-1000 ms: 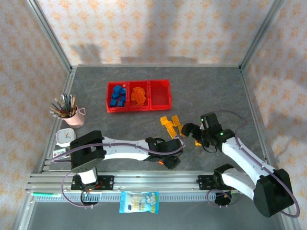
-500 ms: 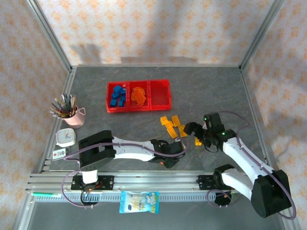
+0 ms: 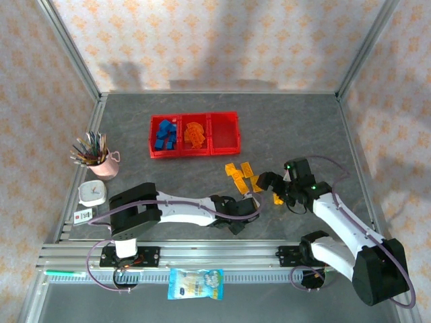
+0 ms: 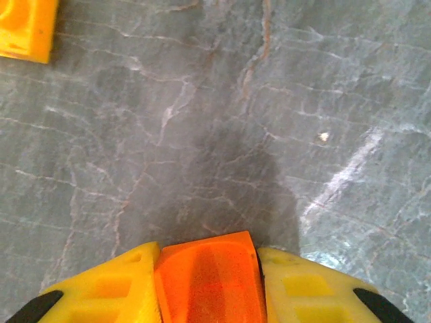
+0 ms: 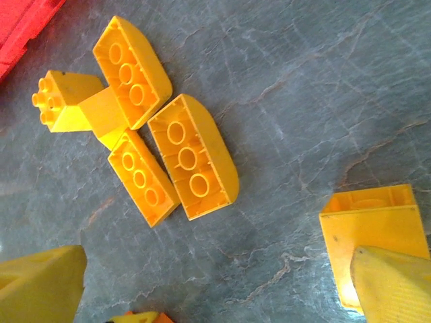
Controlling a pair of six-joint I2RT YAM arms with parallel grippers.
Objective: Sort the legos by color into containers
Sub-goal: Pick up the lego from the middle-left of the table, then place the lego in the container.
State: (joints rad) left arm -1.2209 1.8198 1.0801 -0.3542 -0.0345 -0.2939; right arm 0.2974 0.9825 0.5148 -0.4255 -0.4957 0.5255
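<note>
**Orange brick clamped in left gripper; right gripper held wide over yellow bricks**

In the left wrist view, the left gripper is seen closed on an orange brick, which is pressed between the two yellow fingers just above the grey table. A single yellow brick is caught at the upper left corner of that view. From above, the left gripper is found low over the table, near its front edge and well apart from the red tray.

The right gripper is held with its jaws spread wide, and nothing is gripped between them. In the right wrist view, a cluster of yellow bricks is seen lying mostly upside down on the table ahead of the right gripper, touching one another. Another yellow brick lies beside the right-hand finger.

In the tray, blue bricks are gathered in the left compartment and orange bricks in the middle one. A pink cup of pens stands far to the left.
</note>
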